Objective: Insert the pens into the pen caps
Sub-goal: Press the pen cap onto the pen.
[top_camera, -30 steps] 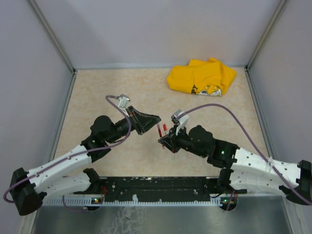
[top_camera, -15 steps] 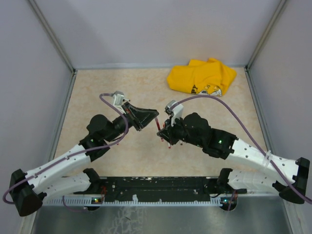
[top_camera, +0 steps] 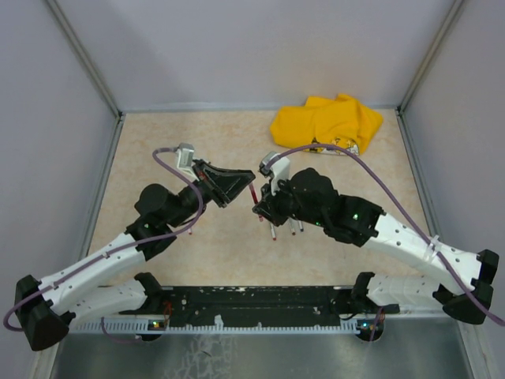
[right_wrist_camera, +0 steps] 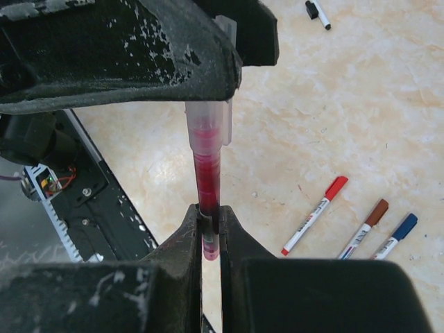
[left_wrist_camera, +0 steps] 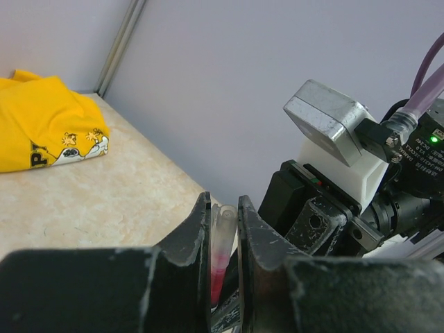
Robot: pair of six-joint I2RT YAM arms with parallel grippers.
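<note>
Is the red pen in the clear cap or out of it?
In, at least partly: the right wrist view shows the end of the red pen inside the clear cap that the left gripper holds.

The yellow cloth [left_wrist_camera: 41, 118] at the table's [left_wrist_camera: 104, 201] far right corner carries dark printed capitals. Only "PY" can be read; the rest is lost in a fold. The pens [right_wrist_camera: 316, 216] lying on the table bear fine dark print on their white barrels, too small to read.

Crumpled yellow cloth [top_camera: 325, 125] blocks the far right corner of the beige worktop [top_camera: 158, 134]. Loose white marker pens [right_wrist_camera: 311, 216] lie mid-worktop. The far left corner is passable.
</note>
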